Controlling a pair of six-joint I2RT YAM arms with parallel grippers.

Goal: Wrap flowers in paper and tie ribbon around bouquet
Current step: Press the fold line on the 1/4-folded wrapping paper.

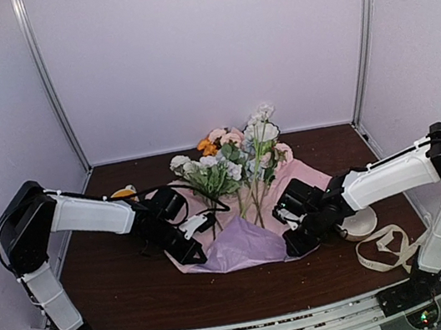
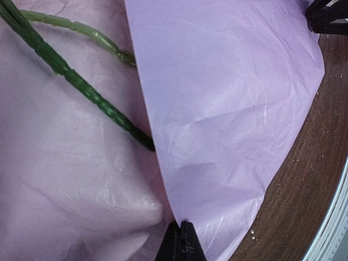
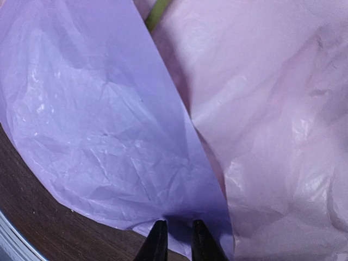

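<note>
The flowers (image 1: 233, 163) lie on the paper (image 1: 300, 175), blooms toward the back and green stems (image 2: 81, 87) toward me. The sheet shows its pale pink side, with a lilac flap (image 1: 243, 246) folded up over the stem ends. My left gripper (image 1: 190, 248) (image 2: 182, 231) is shut on the flap's fold edge at its left corner. At the flap's near right edge, my right gripper (image 1: 296, 245) (image 3: 175, 231) has its jaws a narrow gap apart, tips over the lilac paper (image 3: 109, 125), pinching nothing that I can see. The cream ribbon (image 1: 387, 249) lies loose at the right.
A round white object (image 1: 361, 224) sits beneath my right forearm, next to the ribbon. A small orange and white thing (image 1: 123, 192) lies at the back left. Dark wooden tabletop (image 2: 293, 212) shows beside the paper, and a metal rail (image 1: 256, 328) runs along the near edge.
</note>
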